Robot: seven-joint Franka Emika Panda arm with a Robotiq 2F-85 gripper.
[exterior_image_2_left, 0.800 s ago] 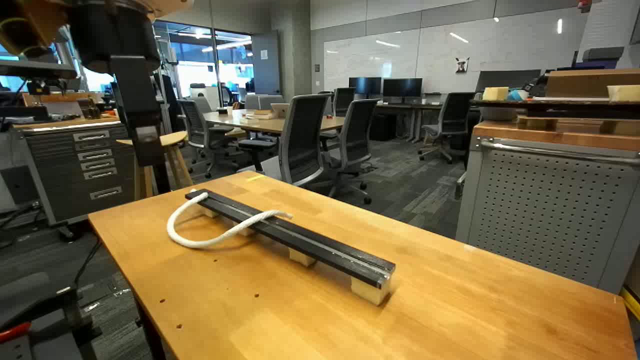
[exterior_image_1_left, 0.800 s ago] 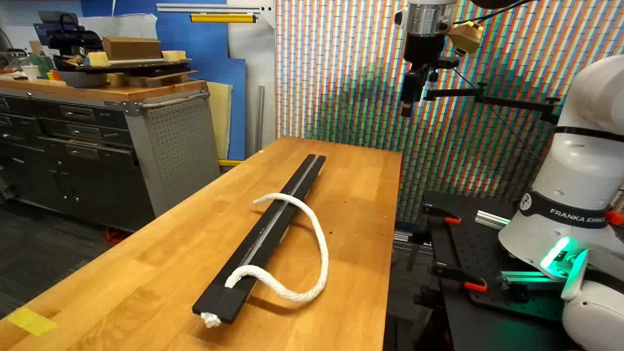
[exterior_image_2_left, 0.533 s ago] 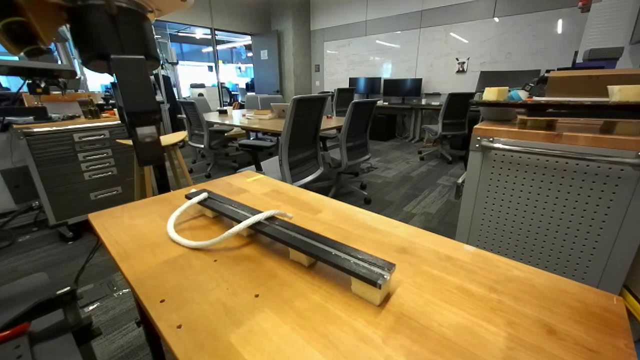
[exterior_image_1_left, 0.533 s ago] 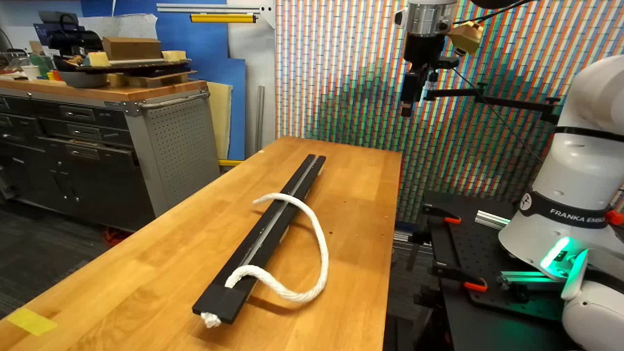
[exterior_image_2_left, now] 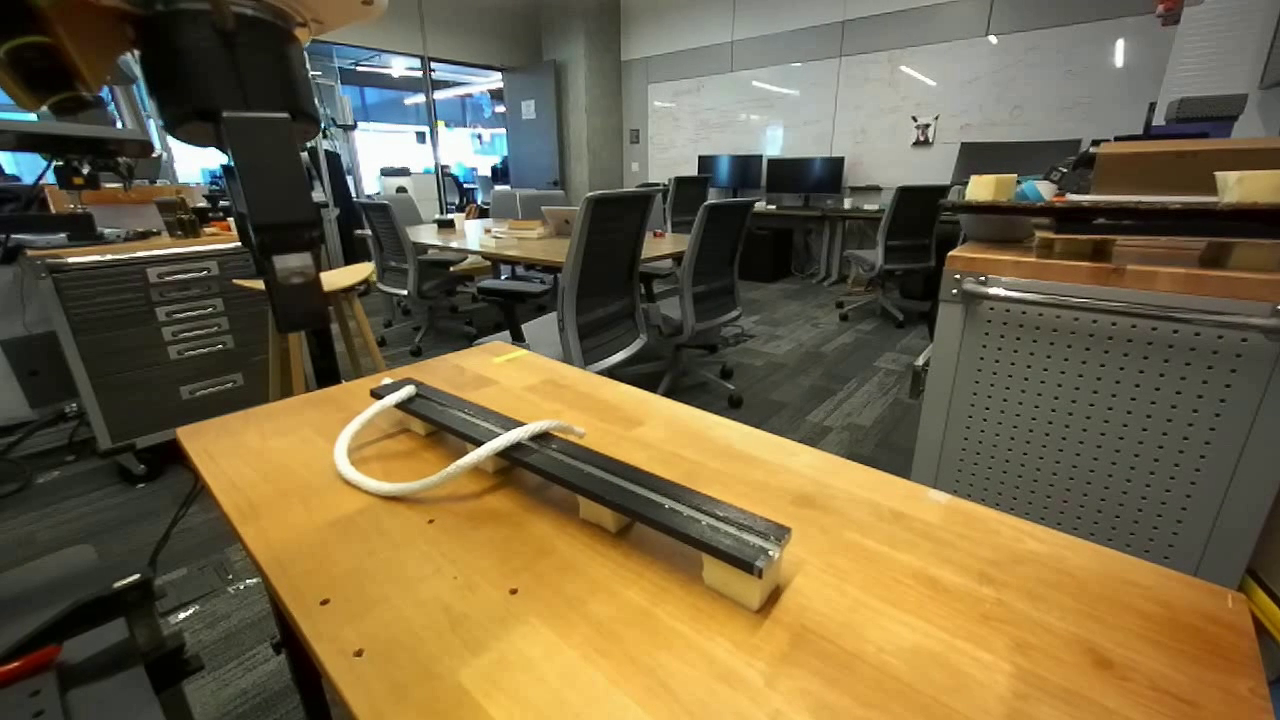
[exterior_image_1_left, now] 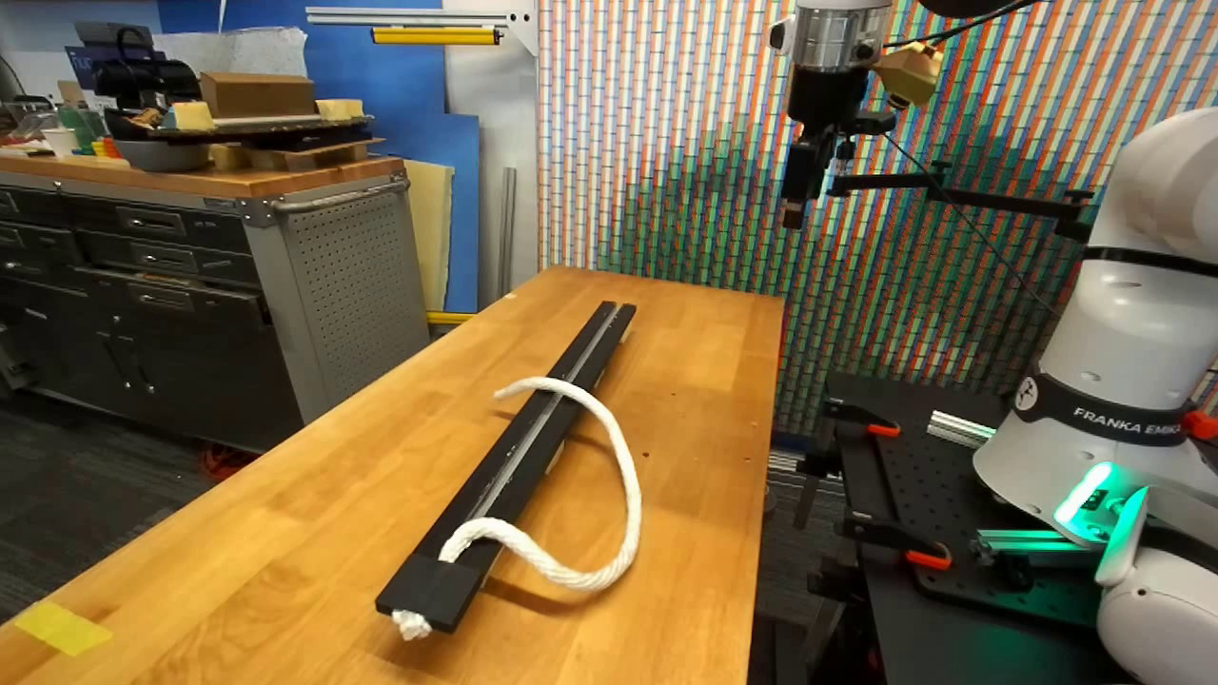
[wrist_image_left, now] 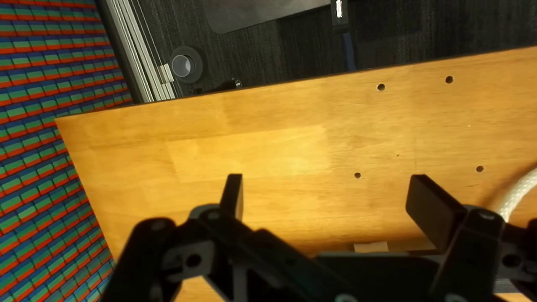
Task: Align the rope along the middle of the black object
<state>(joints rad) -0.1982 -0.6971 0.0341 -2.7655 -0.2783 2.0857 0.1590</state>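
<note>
At the left of an exterior view, a yellow strip [exterior_image_1_left: 63, 627] lies near a corner of the wood table [exterior_image_1_left: 695, 366]. Behind it stands a gray cabinet [exterior_image_1_left: 217, 285] with drawers, and a brown box [exterior_image_1_left: 257, 95] sits on top. Next comes the bar [exterior_image_1_left: 535, 457] — long, thin and black — with a pale line [exterior_image_1_left: 510, 466] down its middle. It rests on pale blocks [exterior_image_2_left: 738, 582] on the table. A white tuft [exterior_image_1_left: 411, 624] pokes out at the bar's near end. Close by, the white rope [exterior_image_1_left: 633, 504] leaves the pale line, bends out to the right in a big loop, and comes back to cross over the bar partway along. Its tip sticks out past the bar's left side, so most of the rope is off the line. I cannot tell if the loop touches the table. Farther right, in front of a stripy wall [exterior_image_1_left: 666, 114], the gripper [wrist_image_left: 331, 199] hangs high up, well apart from the rope and the bar. In the wrist view its two fingers [wrist_image_left: 434, 212] are spread wide and hold nothing — wood shows in the gap between them. Then come two clamps [exterior_image_1_left: 882, 430] with orange handles on a black stand [exterior_image_1_left: 961, 618], and last the white arm [exterior_image_1_left: 1132, 314], with a green light [exterior_image_1_left: 1083, 495] at its base.
</note>
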